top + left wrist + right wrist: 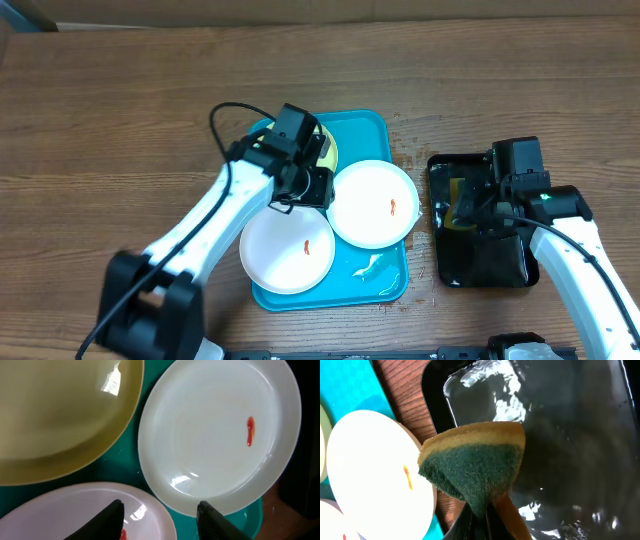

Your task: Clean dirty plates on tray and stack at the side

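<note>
The turquoise tray (372, 125) holds three plates. A pale yellow-green plate (60, 415) lies at its far left, largely hidden under my left arm in the overhead view. A white plate (373, 203) with a red-orange smear lies on the right. Another smeared white plate (287, 250) lies at the near left. My left gripper (160, 519) is open just above that near plate's rim, one finger (107, 520) over the plate and the other beyond its edge. My right gripper (481, 516) is shut on a yellow-and-green sponge (475, 470) over the black tray (570, 435).
The black tray (485, 265) sits right of the turquoise tray and looks wet. A small puddle (370, 268) lies on the turquoise tray's near right corner. Brown wooden table (120, 100) surrounds both trays.
</note>
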{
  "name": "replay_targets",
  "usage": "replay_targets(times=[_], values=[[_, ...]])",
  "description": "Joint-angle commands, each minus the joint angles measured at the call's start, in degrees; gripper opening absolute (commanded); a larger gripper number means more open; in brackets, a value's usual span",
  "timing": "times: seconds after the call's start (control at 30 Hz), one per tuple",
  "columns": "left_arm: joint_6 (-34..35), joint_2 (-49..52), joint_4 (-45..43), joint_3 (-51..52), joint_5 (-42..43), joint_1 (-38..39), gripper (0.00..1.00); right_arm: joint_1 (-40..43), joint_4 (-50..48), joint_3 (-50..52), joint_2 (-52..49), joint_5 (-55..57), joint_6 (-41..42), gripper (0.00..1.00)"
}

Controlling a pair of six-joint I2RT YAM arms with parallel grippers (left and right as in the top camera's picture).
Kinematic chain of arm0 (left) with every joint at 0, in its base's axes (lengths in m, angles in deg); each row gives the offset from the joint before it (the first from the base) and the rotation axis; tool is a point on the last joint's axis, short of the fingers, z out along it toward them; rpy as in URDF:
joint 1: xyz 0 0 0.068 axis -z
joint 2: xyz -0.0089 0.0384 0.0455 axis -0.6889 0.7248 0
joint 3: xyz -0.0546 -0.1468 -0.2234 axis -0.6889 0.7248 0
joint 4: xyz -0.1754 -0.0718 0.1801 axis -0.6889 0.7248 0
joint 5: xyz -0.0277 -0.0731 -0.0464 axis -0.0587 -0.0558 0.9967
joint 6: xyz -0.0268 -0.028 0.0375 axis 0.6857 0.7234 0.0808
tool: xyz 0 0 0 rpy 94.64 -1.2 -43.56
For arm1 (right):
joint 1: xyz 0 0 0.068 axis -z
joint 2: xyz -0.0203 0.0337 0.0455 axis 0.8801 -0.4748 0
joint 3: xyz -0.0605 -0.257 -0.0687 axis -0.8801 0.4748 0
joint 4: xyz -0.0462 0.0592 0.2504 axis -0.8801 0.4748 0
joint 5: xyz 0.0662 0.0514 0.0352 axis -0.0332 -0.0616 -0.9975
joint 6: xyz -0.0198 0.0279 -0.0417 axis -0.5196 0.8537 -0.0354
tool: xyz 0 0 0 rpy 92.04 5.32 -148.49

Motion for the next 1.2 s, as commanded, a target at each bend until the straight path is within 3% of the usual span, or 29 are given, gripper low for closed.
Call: replay_targets(times=[0.0,0.33,0.53,0.73,0.93,1.17], values=[[-1.8,5.2,-2.2,-0.3,3.8,0.5,0.49,-0.2,-0.3,-1.4,0.9,-0.4,-0.3,0.04],[-0.1,12.6,-7.5,-0.3,2.8,0.5,0.36,-0.2,-0.1,-1.4,0.9,-0.4,-0.3,0.04],[-0.1,13.9,-9.9,-0.3,2.7,0.5,0.17,-0.2,-0.1,-1.4,0.9,-0.4,-0.3,0.04],[0.0,16.8,-10.1,-0.3,2.8,0.9,0.16,-0.2,-0.3,-1.4,0.9,-0.4,-0.3,0.04],[1.1,18.8,-10.2,-0.3,2.8,1.0,0.04,-0.2,-0.5,-1.6,0.9,-1.4,-1.8,0.04],[5.3,18.8,-8.8,-0.3,-0.9,1.0,0.04,-3.7,-0.9,-4.2,0.9,-9.2,-6.7,0.04]])
